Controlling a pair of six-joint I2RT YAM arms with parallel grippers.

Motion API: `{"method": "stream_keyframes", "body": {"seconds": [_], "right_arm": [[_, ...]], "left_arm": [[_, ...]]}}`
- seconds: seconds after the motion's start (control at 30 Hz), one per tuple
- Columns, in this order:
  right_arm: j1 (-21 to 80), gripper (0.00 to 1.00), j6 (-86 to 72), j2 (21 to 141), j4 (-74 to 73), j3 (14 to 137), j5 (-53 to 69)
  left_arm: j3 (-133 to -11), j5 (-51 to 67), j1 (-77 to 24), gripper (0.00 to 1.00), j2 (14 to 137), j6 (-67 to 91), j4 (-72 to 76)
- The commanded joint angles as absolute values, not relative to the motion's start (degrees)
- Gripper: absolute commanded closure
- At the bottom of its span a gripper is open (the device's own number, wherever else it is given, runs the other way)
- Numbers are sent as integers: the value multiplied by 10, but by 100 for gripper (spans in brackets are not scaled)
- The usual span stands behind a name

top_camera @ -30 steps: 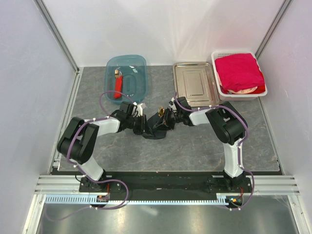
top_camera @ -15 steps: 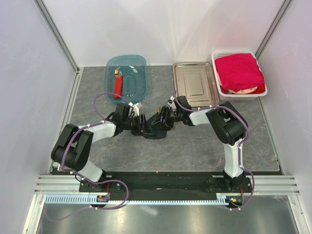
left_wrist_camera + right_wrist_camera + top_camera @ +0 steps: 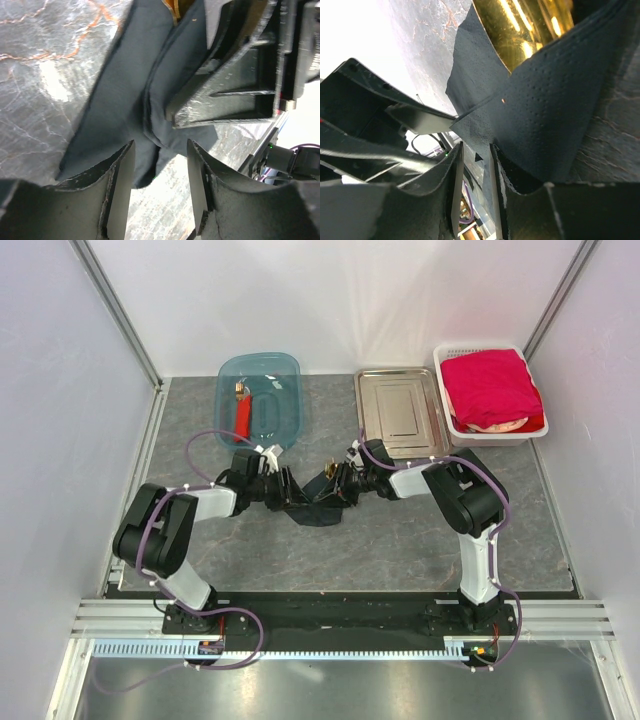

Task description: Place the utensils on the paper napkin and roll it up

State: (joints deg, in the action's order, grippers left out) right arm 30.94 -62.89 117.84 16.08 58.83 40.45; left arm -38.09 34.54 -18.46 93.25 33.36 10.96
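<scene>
one end of the paper napkin sits inside parted left claw; right claw is slightly open at it.

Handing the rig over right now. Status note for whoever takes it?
Left pincer: open, a corner of the paper napkin between its fingers.
Right pincer: nearly closed at the napkin's edge; can't tell if it grips.
Utensils: gold metal shows inside the napkin's fold.
Done: utensils on the napkin, napkin partly folded over them.
Left: finish rolling it up.
</scene>
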Motion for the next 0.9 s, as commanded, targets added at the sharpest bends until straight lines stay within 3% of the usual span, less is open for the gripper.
{"method": "stream_keyframes", "body": {"seconds": [0.0, 0.27, 0.77, 0.87], "right_arm": [[307, 67, -631, 1184, 165, 582, 403], [305, 74, -632, 1182, 171, 582, 408], [294, 75, -606, 1149, 147, 590, 424], [282, 72, -592, 1122, 128, 598, 439]], "left_arm": [[-405, 335, -184, 49, 958, 346, 144], [-414, 344, -189, 58, 979, 353, 157], [-428, 307, -196, 96, 978, 333, 116], [-430, 295, -195, 98, 973, 323, 105]]}}
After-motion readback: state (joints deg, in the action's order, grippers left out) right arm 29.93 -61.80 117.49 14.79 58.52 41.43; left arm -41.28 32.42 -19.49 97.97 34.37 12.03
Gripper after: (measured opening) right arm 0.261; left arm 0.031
